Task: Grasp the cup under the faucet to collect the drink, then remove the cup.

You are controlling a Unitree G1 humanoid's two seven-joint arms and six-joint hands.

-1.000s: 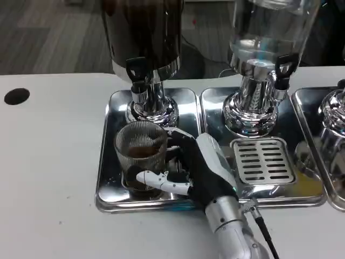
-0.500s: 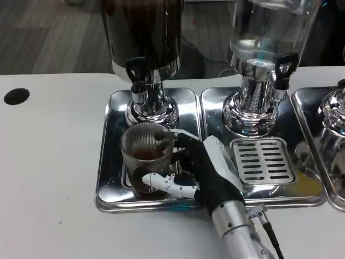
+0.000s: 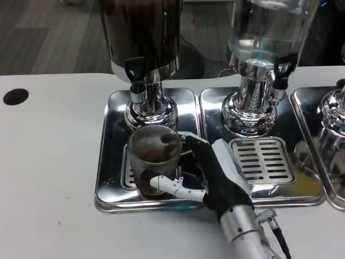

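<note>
standing on white table [image 3: 48, 178]: chrome drip trays [image 3: 110, 162], grey floor [image 3: 48, 32] behind.

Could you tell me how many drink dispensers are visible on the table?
3. The dark dispenser stands at the back left, above the cup held by the right hand. The clear dispenser is to its right. A third is cut off at the right edge; more may lie beyond.

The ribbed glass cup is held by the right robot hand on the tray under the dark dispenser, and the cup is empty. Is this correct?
Not quite. The head view shows brown drink inside the ribbed glass cup, so it is not empty. The rest holds: the right robot hand grips it on the tray under the dark dispenser.
</note>
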